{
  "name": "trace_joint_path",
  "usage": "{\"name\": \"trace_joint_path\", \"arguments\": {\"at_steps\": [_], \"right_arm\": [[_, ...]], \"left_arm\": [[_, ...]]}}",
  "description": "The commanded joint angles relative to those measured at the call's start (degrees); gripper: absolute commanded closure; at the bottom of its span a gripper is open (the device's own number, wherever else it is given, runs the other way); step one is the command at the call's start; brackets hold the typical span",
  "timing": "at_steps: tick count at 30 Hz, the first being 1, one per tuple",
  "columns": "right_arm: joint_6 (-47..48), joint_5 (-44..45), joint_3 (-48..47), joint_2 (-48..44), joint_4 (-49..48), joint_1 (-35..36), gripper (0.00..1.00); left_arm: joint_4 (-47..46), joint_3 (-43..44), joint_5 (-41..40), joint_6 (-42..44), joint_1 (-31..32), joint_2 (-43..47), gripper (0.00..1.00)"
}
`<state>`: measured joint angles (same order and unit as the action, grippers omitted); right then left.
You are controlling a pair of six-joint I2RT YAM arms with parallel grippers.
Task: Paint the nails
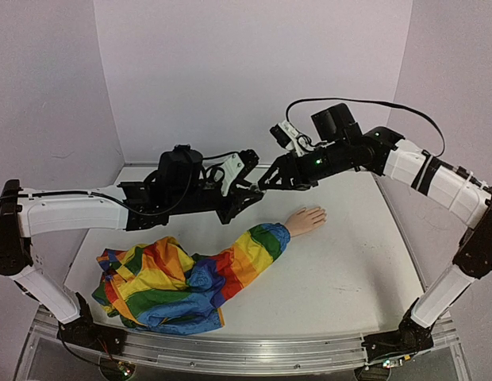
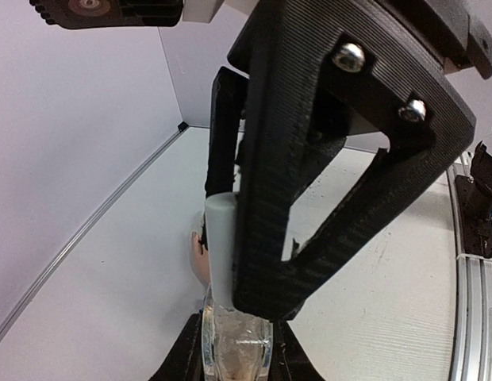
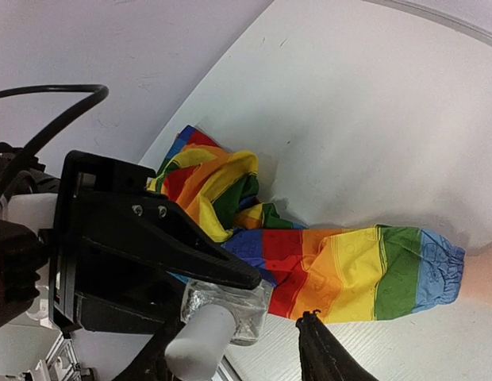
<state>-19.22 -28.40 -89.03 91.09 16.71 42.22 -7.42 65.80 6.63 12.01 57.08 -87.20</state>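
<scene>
My left gripper [image 1: 250, 193] clamps the clear bottle [image 2: 234, 349]; my right gripper [image 1: 268, 181] holds its jaws apart around the cap [image 3: 200, 343]. The nails [image 1: 320, 214] lie below and to the right, pointing toward the table [image 1: 349, 262]'s right edge.

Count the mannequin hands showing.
1. The mannequin hand lies mid-table at the end of the rainbow sleeve; a second could be hidden in the bunched jacket.

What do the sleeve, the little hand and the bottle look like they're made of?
The sleeve: soft fabric, matte, rumpled into folds. The hand: smooth pale peach, probably plastic or rubber; can't tell which. The bottle: clear glass or hard plastic, glinting, with an opaque white matte cap.
</scene>
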Motion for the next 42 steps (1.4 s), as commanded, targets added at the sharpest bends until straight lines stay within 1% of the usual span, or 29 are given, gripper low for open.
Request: {"name": "trace_joint_path", "arguments": {"at_steps": [1,5,9,12,14,17,18,20,21,25,35,42], "right_arm": [[0.3,-3.1,-3.7,0.7,0.0,0.4,0.58],[0.0,-4.7,-3.9,1.4,-0.7,0.5,0.70],[0.6,-6.0,-3.6,1.1,-1.4,0.4,0.79],[3.9,-8.6,-2.9,0.3,-1.6,0.4,0.87],[7.9,-11.7,-1.9,-0.6,-1.6,0.4,1.00],[16.4,-21.6,0.9,-2.8,-1.3,0.4,1.00],[18.3,-23.7,1.8,-3.4,-1.0,0.5,1.00],[23.1,-26.3,2.8,-4.0,-0.5,0.4,1.00],[23.7,-26.3,2.9,-4.1,-0.3,0.4,1.00],[24.1,-23.4,3.3,-4.8,-0.6,0.4,1.00],[21.4,-20.1,4.2,-6.8,-2.5,0.4,1.00],[19.7,-18.1,5.5,-8.3,-4.7,0.4,1.00]], "left_arm": [[-1.9,1.1,-0.8,0.6,0.4,0.4,1.00],[-1.5,1.2,-0.4,0.4,0.3,0.3,1.00],[0.1,2.2,0.3,-0.3,0.3,0.0,1.00],[2.1,3.2,4.9,-1.3,-0.1,0.2,1.00],[3.3,3.5,13.4,-3.6,-1.8,0.7,1.00],[3.4,4.7,36.5,-10.8,-7.4,1.0,1.00],[3.4,5.4,41.6,-13.0,-8.6,0.9,1.00],[3.4,5.7,46.9,-14.3,-9.3,1.2,1.00],[3.4,5.6,47.3,-14.3,-9.4,1.7,1.00],[3.5,5.0,44.4,-14.4,-9.4,2.1,1.00],[4.6,4.5,38.7,-12.8,-9.4,1.3,1.00],[5.6,4.8,37.4,-12.1,-9.4,0.5,1.00]]}}
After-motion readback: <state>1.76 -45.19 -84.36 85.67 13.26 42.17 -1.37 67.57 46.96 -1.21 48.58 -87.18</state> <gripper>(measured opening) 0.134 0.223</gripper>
